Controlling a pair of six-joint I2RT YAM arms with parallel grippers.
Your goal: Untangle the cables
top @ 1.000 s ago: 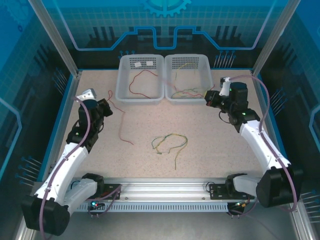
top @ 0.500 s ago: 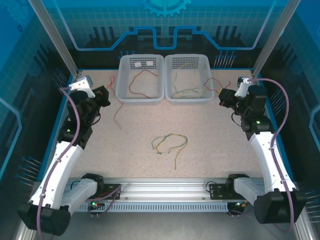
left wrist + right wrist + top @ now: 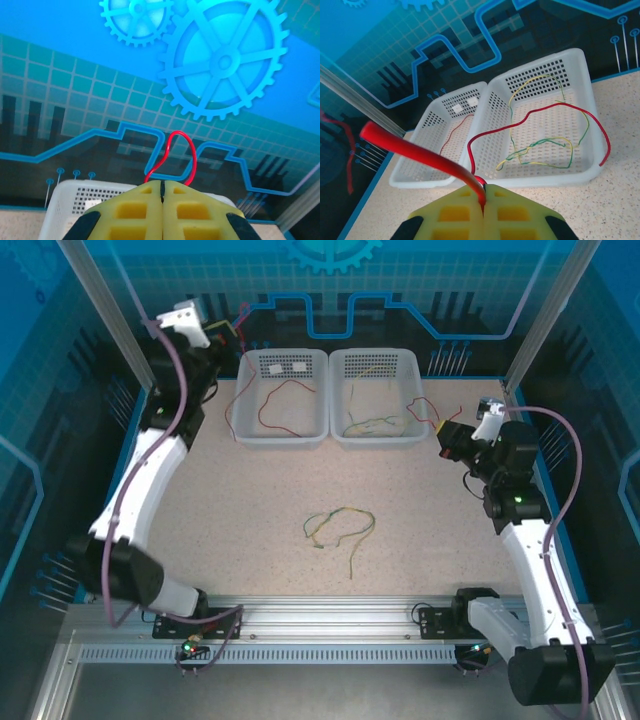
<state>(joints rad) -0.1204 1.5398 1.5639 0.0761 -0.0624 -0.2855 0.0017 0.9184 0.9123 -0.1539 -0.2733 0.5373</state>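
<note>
Red cable (image 3: 176, 132) pinched in shut L gripper (image 3: 162, 186), L arm stretched high at back. R arm bent, R gripper (image 3: 484, 192) clamps 2nd red cable (image 3: 415, 151) just right of right basket (image 3: 545, 181). Yellow-green cable (image 3: 342, 509) mid-table.

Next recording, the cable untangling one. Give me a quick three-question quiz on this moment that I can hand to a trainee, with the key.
1. True or false: the right gripper is open and empty.
2. Where do the loose yellow-green cables lie? A. on the bare table, between the two arms; B. in a basket; C. draped over an arm.
3. What colour is the looped cable pinched by the left gripper?

Key
1. False: it is shut on a red cable.
2. A.
3. Red.
</note>
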